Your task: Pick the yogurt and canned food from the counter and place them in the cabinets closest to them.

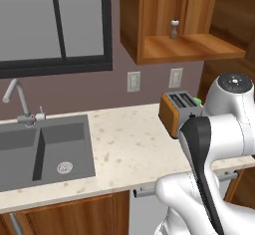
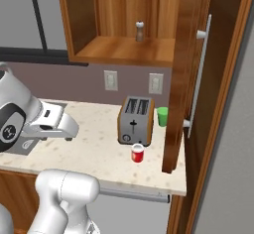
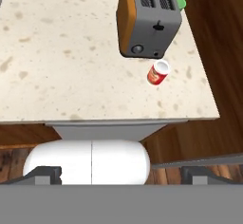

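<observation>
Yogurt (image 3: 158,72) stands upright on the counter (image 3: 61,66), just in front of the toaster (image 3: 149,21) near the right edge. In the hand view it lies ahead and right of the spread fingertips (image 3: 45,174) (nothing between them).

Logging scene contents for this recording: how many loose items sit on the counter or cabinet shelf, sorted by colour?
Red: 1, the yogurt in front of the toaster.
Orange and grey: 1, the toaster.
Green: 1, a cup beside the toaster, partly hidden by the cabinet door.
Grey-brown: 1, the pepper shaker on the cabinet shelf.
Total: 4.
</observation>
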